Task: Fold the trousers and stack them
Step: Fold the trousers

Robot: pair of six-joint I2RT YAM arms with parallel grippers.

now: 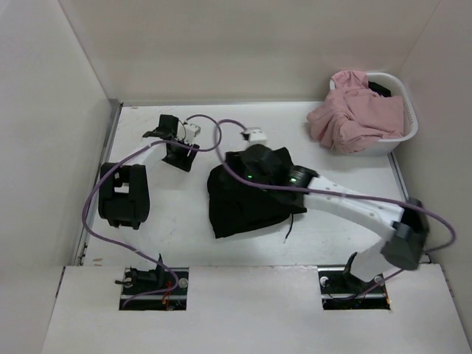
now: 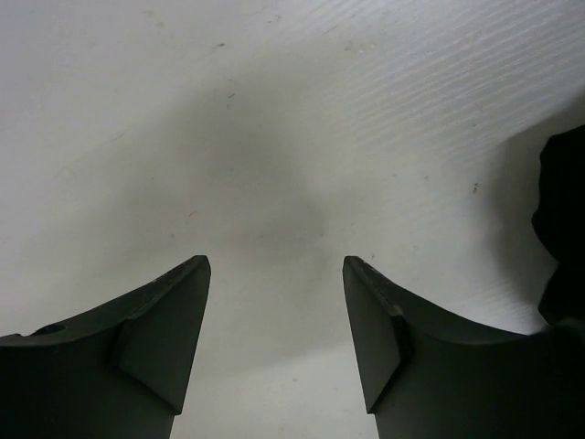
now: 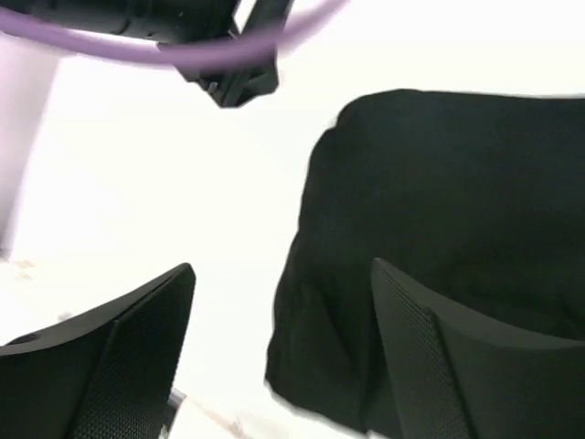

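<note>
The black trousers (image 1: 247, 198) lie in a folded heap at the middle of the table, a thin drawstring (image 1: 289, 230) trailing off their near right corner. My right gripper (image 1: 251, 166) hovers over the heap's far left part, open and empty; in the right wrist view the right gripper (image 3: 283, 274) straddles the left edge of the trousers (image 3: 439, 210). My left gripper (image 1: 158, 129) is open and empty over bare table at the far left, apart from the heap. In the left wrist view the left gripper (image 2: 276, 265) frames bare table, with the trousers (image 2: 562, 229) at the right edge.
A white basket (image 1: 402, 136) holding pink cloth (image 1: 354, 114) stands at the back right corner. White walls close the table on the left, back and right. The left arm's elbow (image 1: 123, 195) and purple cables (image 1: 214, 140) lie left of the heap.
</note>
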